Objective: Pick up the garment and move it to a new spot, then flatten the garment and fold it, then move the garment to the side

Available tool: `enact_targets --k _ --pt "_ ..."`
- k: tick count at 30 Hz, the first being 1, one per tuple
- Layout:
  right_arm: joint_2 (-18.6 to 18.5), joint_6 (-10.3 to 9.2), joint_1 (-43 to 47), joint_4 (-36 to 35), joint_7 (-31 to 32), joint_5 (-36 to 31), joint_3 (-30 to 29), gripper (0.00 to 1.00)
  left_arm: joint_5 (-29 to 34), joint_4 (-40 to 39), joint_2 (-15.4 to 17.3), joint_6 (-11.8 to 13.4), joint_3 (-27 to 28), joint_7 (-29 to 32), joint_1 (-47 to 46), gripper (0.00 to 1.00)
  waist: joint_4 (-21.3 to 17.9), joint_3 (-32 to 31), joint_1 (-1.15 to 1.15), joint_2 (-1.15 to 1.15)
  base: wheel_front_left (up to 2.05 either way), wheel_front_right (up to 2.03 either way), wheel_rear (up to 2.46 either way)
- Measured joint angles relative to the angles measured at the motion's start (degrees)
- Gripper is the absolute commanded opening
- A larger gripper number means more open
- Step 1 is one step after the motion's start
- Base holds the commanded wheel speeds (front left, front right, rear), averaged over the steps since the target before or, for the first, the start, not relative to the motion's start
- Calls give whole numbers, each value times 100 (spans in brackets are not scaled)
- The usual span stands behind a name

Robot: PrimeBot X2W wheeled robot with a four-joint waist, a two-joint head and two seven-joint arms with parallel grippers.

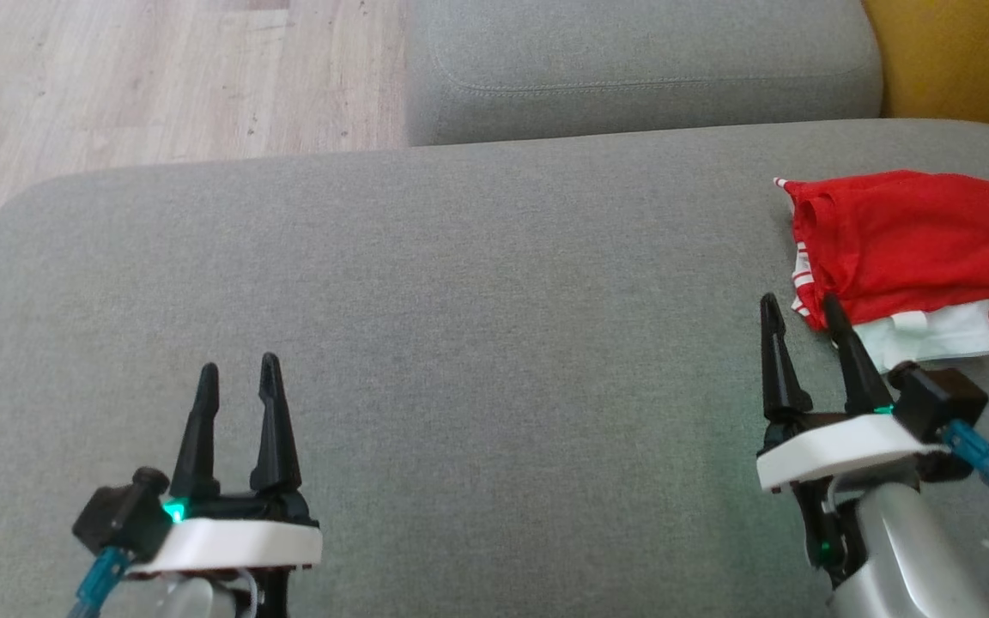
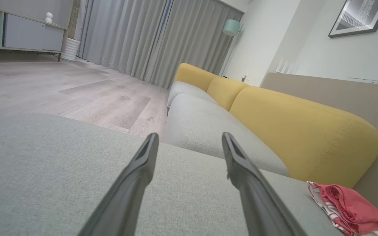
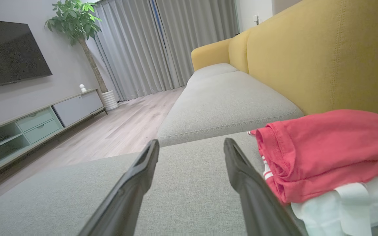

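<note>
I am holding my left tool (image 1: 239,362) low over the grey seat cushion (image 1: 460,283), its two dark fingers standing apart with nothing between them. My right tool (image 1: 799,299) is hovering over the same cushion well off to the left tool's right, and its fingers are also spread wide and gripping nothing.

The garment (image 1: 907,240) is lying in a folded bundle just ahead of the right tool and to its right. A red layer is sitting on top, white fabric is showing underneath at the near edge, and a strip of red-and-white striping is peeking out on the side facing the tool. In the head view the tip of the right tool's outer finger is overlapping the bundle's near left corner. In the right wrist view that finger is running right alongside the fabric, and I cannot tell whether it is touching.

From the left tool, the garment is sitting far off to the right, near the yellow backrest (image 3: 323,59). A second grey cushion (image 1: 640,69) is lying ahead of both tools, with pale wooden floor (image 1: 117,77) ahead and left of the left tool.
</note>
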Motion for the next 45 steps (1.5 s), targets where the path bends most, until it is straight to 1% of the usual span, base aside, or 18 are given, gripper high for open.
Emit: enact_targets --k 15,29,33,34,39,41,45 --pt "1 0 48 -365 -16 -98 109 100 34 298 1 -1 86 0 52 100 -55 10 0 0 0 0 0" --pt "0 0 167 -400 -16 -98 102 100 -70 302 0 -23 22 0 51 100 -158 -35 0 0 0 0 0" --pt "0 0 170 -393 -16 -97 110 100 -371 276 1 -36 97 0 51 100 -192 -36 0 0 0 0 0" --pt "3 0 172 -363 -15 -97 109 0 -369 304 3 -43 108 0 53 0 -198 -36 0 0 0 0 0" --pt "15 0 499 54 11 -69 112 0 -386 715 -13 -43 100 12 305 0 -200 -36 0 0 0 0 0" --pt "15 0 627 82 26 42 108 0 -490 749 -13 -43 102 55 388 0 -200 -36 0 0 0 0 0" --pt "15 0 606 53 93 285 86 0 -689 743 -13 -43 112 111 383 0 -198 -35 0 0 0 0 0"
